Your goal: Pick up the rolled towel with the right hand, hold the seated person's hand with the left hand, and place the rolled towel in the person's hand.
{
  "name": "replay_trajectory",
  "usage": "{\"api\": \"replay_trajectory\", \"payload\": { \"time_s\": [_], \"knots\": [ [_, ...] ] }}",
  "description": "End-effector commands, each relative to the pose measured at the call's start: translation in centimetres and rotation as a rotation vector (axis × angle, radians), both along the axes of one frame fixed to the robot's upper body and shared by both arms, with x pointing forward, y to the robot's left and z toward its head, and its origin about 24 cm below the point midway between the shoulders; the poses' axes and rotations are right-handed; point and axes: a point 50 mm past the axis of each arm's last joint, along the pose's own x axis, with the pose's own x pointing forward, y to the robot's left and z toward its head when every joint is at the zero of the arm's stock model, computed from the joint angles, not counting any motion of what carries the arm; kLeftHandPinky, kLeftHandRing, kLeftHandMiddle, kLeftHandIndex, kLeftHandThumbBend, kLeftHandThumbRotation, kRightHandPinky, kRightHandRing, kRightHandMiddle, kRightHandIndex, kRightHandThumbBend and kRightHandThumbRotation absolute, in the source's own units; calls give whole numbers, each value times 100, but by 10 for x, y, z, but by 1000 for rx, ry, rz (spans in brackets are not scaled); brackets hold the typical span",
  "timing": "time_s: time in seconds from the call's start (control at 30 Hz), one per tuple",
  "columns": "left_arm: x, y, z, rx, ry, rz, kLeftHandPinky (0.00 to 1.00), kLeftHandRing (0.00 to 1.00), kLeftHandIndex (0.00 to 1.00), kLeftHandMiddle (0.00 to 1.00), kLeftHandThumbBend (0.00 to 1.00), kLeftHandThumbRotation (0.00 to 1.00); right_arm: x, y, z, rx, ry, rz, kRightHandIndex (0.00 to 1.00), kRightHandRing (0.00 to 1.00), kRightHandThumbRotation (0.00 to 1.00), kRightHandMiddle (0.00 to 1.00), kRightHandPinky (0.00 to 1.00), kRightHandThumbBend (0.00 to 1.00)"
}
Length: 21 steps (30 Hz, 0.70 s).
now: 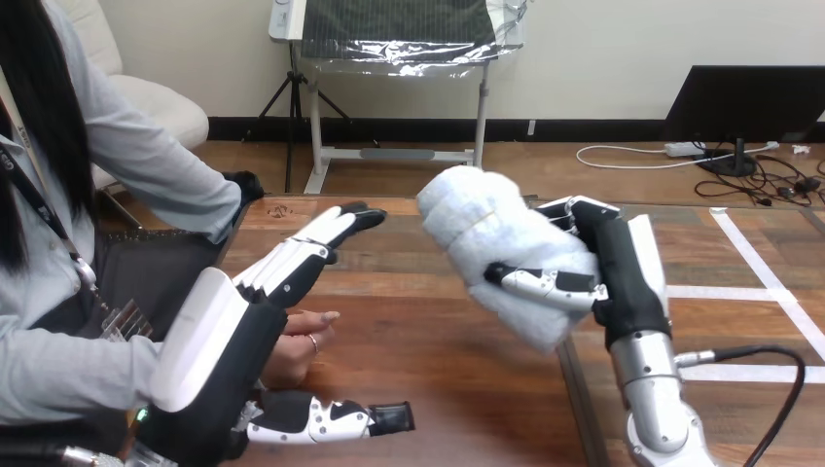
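Left hand [233, 331] at the bench [438, 375] near-left corner: fingers straight, thumb stretched out, nothing gripped. Person's hand [304, 336] sits between its thumb and fingers; contact unclear. Farther back, right hand [623, 277] wrapped round rolled towel [486, 229], thumb across its front, raised over bench middle.

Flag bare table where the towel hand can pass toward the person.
Bare wood table runs between left hand and right hand, below the rolled towel. Crowded at left: the person's hand sits between that hand's fingers and thumb.
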Motion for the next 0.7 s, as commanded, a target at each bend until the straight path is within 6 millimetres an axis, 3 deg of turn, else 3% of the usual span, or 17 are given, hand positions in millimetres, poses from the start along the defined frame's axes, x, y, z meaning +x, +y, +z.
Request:
{"api": "replay_trajectory", "payload": {
  "time_s": [0.0, 0.67],
  "knots": [
    [9, 7, 21, 45, -85, 13, 76, 87, 89, 93, 100, 36, 13, 10, 30, 57, -164, 25, 50, 43, 0, 50, 37, 81],
    [27, 42, 30, 230, -15, 118, 78, 87, 90, 91, 100, 28, 7, 20, 29, 195, -191, 64, 49, 44, 0, 50, 37, 79]
  ]
}}
